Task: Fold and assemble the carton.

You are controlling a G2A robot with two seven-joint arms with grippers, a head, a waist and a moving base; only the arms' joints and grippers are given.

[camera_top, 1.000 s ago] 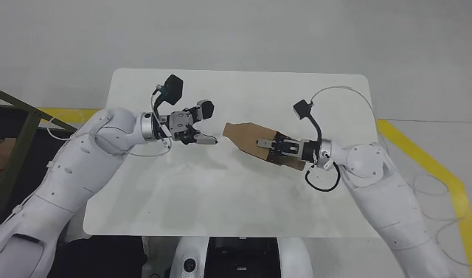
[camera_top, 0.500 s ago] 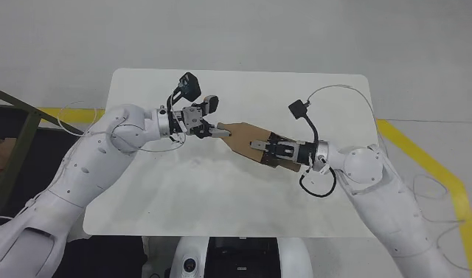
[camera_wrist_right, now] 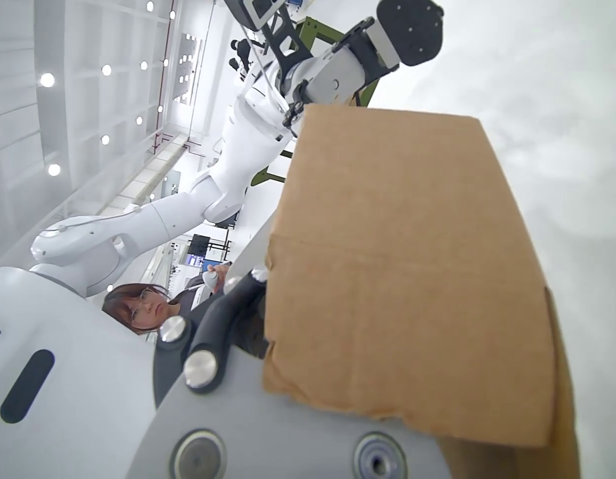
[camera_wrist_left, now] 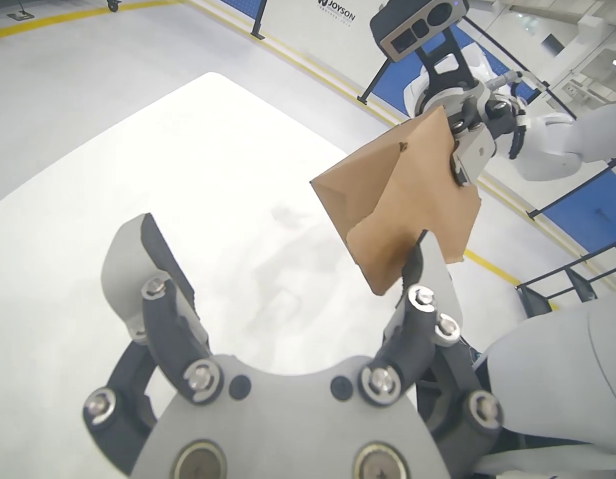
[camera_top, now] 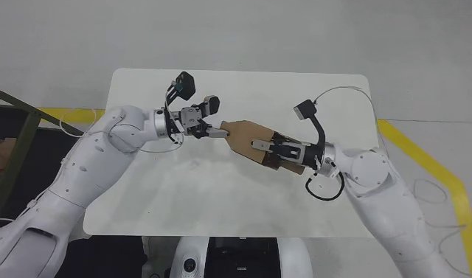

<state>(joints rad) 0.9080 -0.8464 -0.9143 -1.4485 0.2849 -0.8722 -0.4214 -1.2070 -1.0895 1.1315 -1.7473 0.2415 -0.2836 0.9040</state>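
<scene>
- The desk [camera_top: 221,197] is a single white slab with rounded corners and a smooth, matt top. It lies where it lay a second ago.
- One carton [camera_top: 247,133] of plain brown cardboard is held up above the middle of the desk, a little right of centre. It is mostly flat and partly folded, with creased panels and a rough cut edge [camera_wrist_right: 402,261]. It narrows toward its left end, where a flap bends into slanted faces [camera_wrist_left: 412,201]. Its place has hardly shifted over the last second.
- There are two end effectors, both of grey metal with black pads.
- The right end effector [camera_top: 259,144] comes in from the right. It is pressed together on the carton's right part, one finger above the cardboard and one below [camera_wrist_left: 465,161]. It grips as it did a second ago.
- The left end effector [camera_top: 214,119] is spread wide [camera_wrist_left: 283,256]. A second ago it hung just to the left of the carton. Half a second ago it had come to the carton's left end, and it is there now. One finger [camera_wrist_left: 427,271] is touching the nearest cardboard edge, and the other stands apart from it.
</scene>
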